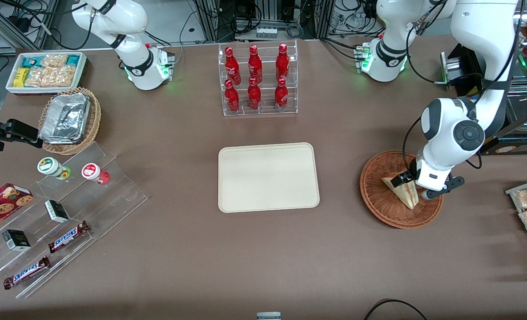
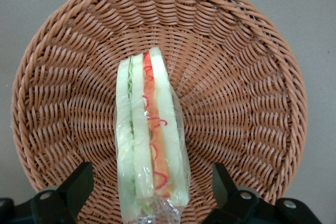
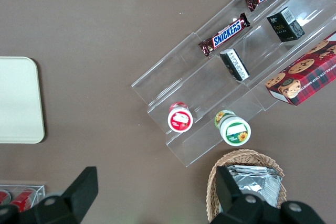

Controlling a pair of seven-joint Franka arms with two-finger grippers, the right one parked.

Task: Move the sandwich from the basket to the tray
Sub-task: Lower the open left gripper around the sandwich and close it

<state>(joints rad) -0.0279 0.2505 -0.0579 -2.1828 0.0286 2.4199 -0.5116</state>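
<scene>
At the right of the front view the hand point(image 1: 409, 186) hangs low over the basket point(image 1: 379, 195), and the sandwich point(image 1: 404, 192) lies in that basket, wrapped in clear film, its cut edge showing red-orange and green layers. In the wrist view the two fingers point(image 2: 79, 184) stand wide apart, one on each side of the sandwich point(image 2: 151, 140), with a gap on both sides; they have hold of nothing.

The step in hand looks like the grasp. To do it well, the hand should probably settle until the pads sit level with the bread faces, then close gently across the flat sides, since soft bread squashes and slick film may slip. Keeping the wedge centred between the fingers should stop it twisting as they meet. A straight lift clear of the woven rim point(image 2: 294, 77) would come before any sideways travel.

The tray point(image 1: 268, 177), in the middle of the front view, lies bare on the counter point(image 1: 263, 258), well apart from the basket. Nothing but the sandwich is in the basket. At the upper left of the front view a tan wicker basket point(image 1: 92, 126) holds a foil container point(image 1: 65, 118), and a white box point(image 1: 81, 66) holds snack packets.
</scene>
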